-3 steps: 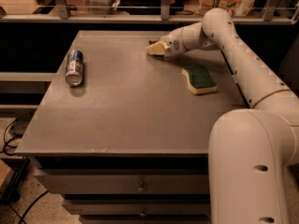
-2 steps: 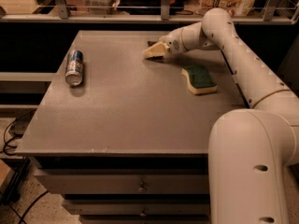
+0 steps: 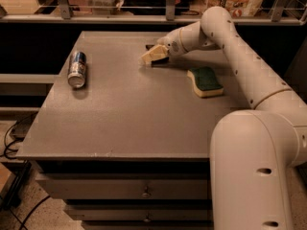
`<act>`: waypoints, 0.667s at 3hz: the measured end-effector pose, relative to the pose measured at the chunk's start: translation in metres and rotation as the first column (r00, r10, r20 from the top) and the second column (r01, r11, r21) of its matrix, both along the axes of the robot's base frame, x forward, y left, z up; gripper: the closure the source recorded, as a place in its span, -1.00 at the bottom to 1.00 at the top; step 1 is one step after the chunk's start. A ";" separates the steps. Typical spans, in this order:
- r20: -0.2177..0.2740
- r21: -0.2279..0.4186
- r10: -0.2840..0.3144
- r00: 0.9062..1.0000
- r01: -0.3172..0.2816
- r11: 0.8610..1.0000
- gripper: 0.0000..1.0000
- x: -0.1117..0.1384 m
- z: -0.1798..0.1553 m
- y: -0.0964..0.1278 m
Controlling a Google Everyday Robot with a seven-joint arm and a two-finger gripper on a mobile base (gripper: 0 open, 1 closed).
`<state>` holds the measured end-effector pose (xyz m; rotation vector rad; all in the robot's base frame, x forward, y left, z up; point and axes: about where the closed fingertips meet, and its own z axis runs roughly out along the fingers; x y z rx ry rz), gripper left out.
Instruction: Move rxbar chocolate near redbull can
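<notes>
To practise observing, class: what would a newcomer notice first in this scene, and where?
The big white arm fills the right side, with its gripper at the far middle of the table, over the dark rxbar chocolate. A redbull can lies on its side at the left, and a green sponge sits to the right.

One camera — perhaps head-mounted — looks down over the table (image 3: 139,119), gripper (image 3: 152,56) at its far middle.
</notes>
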<state>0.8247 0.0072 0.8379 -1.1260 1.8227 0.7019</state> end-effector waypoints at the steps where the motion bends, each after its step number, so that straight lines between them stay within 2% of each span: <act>1: 0.012 -0.020 0.044 0.999 -0.044 0.999 -0.11 -0.007 0.003 0.013; 2: 0.045 -0.038 0.094 0.995 -0.092 0.995 0.52 -0.018 0.014 0.030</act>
